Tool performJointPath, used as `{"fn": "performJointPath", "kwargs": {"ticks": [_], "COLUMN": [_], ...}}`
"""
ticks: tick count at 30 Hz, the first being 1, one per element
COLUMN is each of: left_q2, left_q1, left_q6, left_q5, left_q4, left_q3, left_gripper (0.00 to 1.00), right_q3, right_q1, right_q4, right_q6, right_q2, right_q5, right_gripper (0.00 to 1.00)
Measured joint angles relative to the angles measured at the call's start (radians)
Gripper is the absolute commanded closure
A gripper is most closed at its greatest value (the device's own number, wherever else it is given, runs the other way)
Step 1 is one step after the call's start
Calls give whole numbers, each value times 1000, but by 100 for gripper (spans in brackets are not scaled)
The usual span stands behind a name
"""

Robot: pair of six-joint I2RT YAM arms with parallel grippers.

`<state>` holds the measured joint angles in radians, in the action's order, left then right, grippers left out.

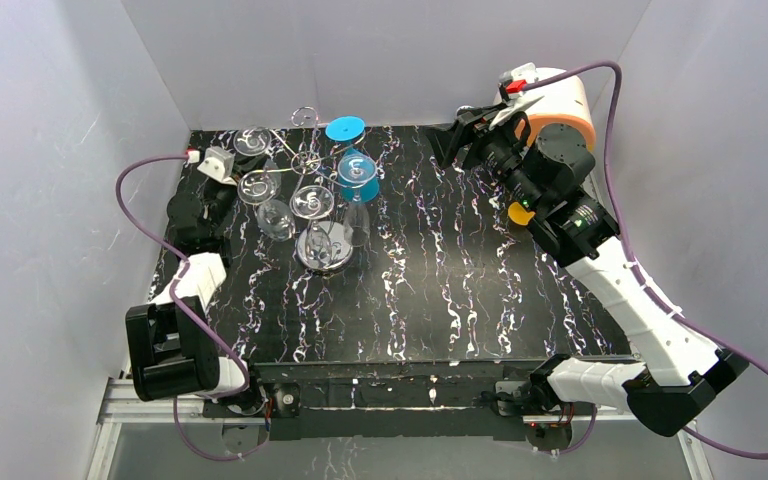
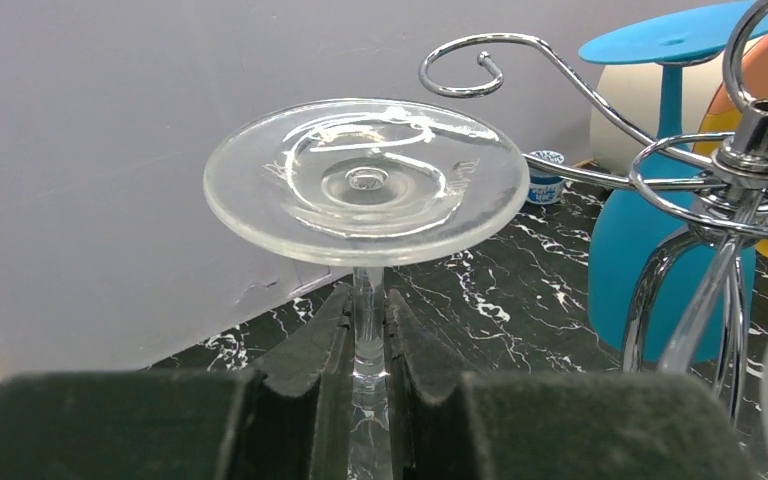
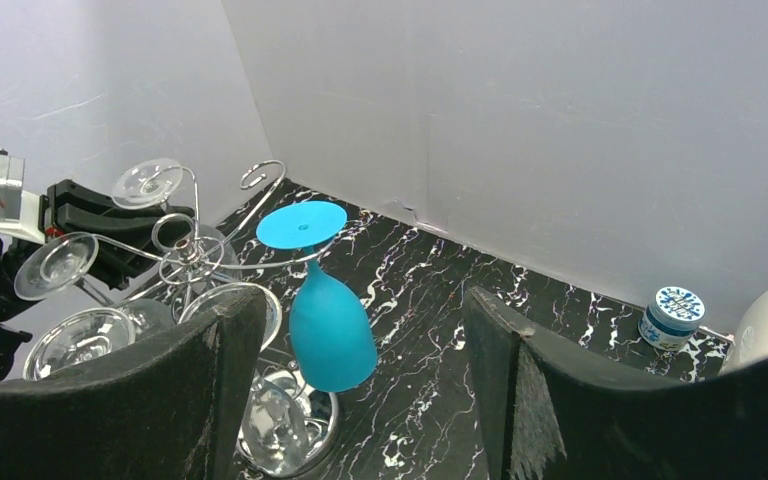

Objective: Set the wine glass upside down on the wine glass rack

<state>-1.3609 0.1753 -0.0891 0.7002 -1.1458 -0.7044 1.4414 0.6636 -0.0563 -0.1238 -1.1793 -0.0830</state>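
Left gripper (image 2: 368, 340): clenched on the stem of a clear wine glass (image 2: 365, 180), one dark finger on each side of the stem.
Wine glass: upside down, its round foot on top and level above the fingers; the bowl is hidden below the gripper.
Glass position: at the left side of the rack (image 2: 755, 140), with a curled wire arm (image 2: 465, 70) just behind the foot. The views do not show whether the foot touches any arm.
Rack: silver wire stand at the back left of the table (image 1: 440, 290), standing on a shiny round base (image 1: 325, 247).
On the rack: a blue glass (image 3: 330, 325) hangs bowl down from one arm, and several clear glasses (image 1: 312, 202) hang around the post.
Right gripper (image 3: 365, 390): spread wide with nothing between its fingers, raised near the back right of the table and well apart from the rack.
Nearby: a small blue and white jar (image 3: 675, 310) against the back wall, beside a white and orange roll (image 1: 560, 100).
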Motion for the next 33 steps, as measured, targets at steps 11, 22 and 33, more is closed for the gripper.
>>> {"fn": "performJointPath", "kwargs": {"ticks": [11, 22, 33], "left_q2": [27, 66, 74], "left_q1": [5, 33, 68], "left_q6": [-24, 0, -11], "left_q5": [-46, -41, 63], "left_q4": [-5, 60, 108], "left_q3": [45, 57, 25], "left_gripper": [53, 50, 52], "right_q3": [-26, -31, -31], "right_q1": [0, 0, 0], "right_q4": [4, 5, 5], "right_q6": [0, -1, -1], "right_q2": [15, 15, 15], "right_q5": [-1, 0, 0], "right_gripper": [20, 20, 20]}}
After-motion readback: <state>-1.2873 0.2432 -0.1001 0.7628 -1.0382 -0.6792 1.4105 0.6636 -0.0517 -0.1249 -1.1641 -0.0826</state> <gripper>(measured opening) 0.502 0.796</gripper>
